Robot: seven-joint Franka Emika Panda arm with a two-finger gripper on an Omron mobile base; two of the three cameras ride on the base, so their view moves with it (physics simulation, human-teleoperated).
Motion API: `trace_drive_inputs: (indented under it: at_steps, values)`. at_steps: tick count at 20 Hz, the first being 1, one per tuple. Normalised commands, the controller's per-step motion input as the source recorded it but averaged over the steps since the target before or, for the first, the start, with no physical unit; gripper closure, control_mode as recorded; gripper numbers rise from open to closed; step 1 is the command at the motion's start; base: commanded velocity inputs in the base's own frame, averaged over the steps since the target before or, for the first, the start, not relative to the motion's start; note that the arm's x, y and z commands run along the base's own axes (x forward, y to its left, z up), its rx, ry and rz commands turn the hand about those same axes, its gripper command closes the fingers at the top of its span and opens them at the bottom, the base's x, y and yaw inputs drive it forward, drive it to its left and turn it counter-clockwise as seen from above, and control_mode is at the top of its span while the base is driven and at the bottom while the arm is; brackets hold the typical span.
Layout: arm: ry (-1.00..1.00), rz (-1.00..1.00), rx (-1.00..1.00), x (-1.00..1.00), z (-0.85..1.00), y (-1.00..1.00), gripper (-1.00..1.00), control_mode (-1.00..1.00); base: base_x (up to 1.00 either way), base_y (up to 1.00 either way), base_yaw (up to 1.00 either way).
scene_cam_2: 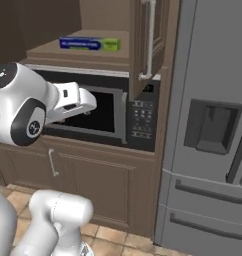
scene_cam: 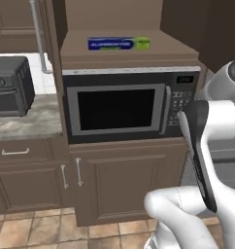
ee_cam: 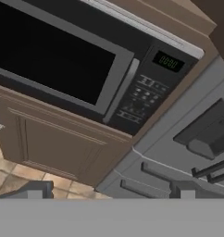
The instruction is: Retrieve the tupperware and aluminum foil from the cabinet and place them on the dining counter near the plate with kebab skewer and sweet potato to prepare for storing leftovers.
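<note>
Reaching target: the long narrow blue aluminum foil box with a green end [scene_cam: 119, 43] lies on the floor of the open dark brown wooden wall cabinet [scene_cam: 124, 51], above the black and silver microwave [scene_cam: 124, 108]; it is the next thing to fetch by my reading.
Left of the pincer: a dark toaster oven [scene_cam: 10, 86] on a stone worktop, well apart from the work.
Foil relative to the pincer: above it and to its left. The pincer [ee_cam: 109, 196] points at the microwave's keypad [ee_cam: 141, 99] and the brown base cabinet door [ee_cam: 53, 143] below, so the box sits higher than its line of sight.
Long axis of the foil: side to side along the cabinet's front edge, green end toward the right, broad face forward.
Pincer state: two small dark tips [ee_cam: 37, 190] stand wide apart with nothing between them; it holds nothing.
Right of the pincer: the cabinet's tall door with a long white bar handle [scene_cam_2: 149, 40] is swung open, then the grey refrigerator [scene_cam_2: 213, 125].
Coming move, as a judgement: raise the hand and swing it left to the shelf level, jaws set across the box's short width.
</note>
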Motion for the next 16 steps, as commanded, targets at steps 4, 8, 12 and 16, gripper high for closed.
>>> trace_drive_inputs:
  at_steps: [4,8,12,16]
  values:
    - [0.0,0.0,0.0,0.0,0.0,0.0,-1.0,1.0,0.42,0.19,-0.23]
    - [0.0,0.0,0.0,0.0,0.0,0.0,-1.0,1.0,0.51,0.03,-0.12]
    - [0.0,0.0,0.0,0.0,0.0,0.0,-1.0,1.0,0.74,0.0,-0.06]
    - [0.0,0.0,0.0,0.0,0.0,0.0,-1.0,1.0,0.67,0.0,-0.06]
